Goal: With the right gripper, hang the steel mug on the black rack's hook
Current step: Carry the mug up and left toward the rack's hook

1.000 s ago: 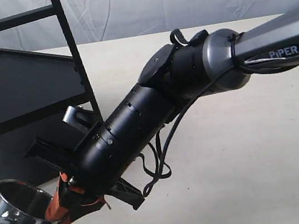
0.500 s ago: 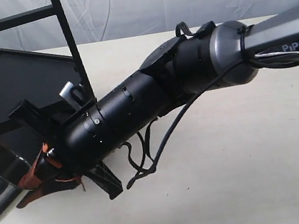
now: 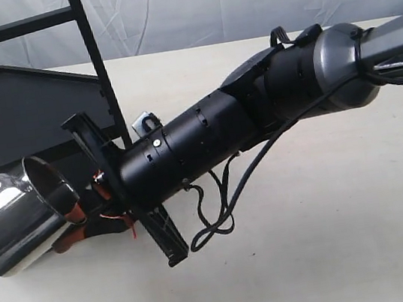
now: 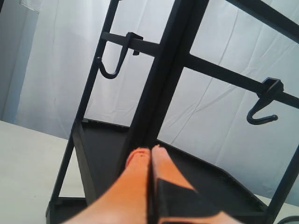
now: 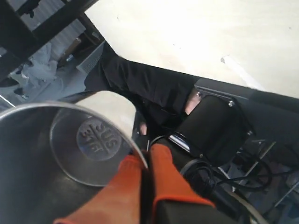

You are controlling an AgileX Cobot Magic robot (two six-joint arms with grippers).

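The steel mug (image 3: 18, 216) hangs tilted at the left of the exterior view, its mouth turned towards the arm. My right gripper (image 3: 82, 214) is shut on its rim. In the right wrist view one orange finger (image 5: 126, 175) lies inside the steel mug (image 5: 91, 140) and the other outside the wall, so my right gripper (image 5: 145, 161) pinches the rim. The mug's handle is hidden. The black rack (image 3: 21, 109) stands just behind the mug. My left gripper (image 4: 150, 154) is shut on nothing and points at the black rack (image 4: 154, 93).
Two black hooks hang from the rack's crossbars, one hook (image 4: 111, 63) at the near end and another hook (image 4: 262, 109) farther along. A slanted post (image 3: 98, 68) rises right behind the right wrist. The beige tabletop (image 3: 335, 230) stretches to the right.
The right arm has lifted and rolled its wrist. The mug has risen from the bottom left corner and turned onto its side, closer to the rack's lower shelf.
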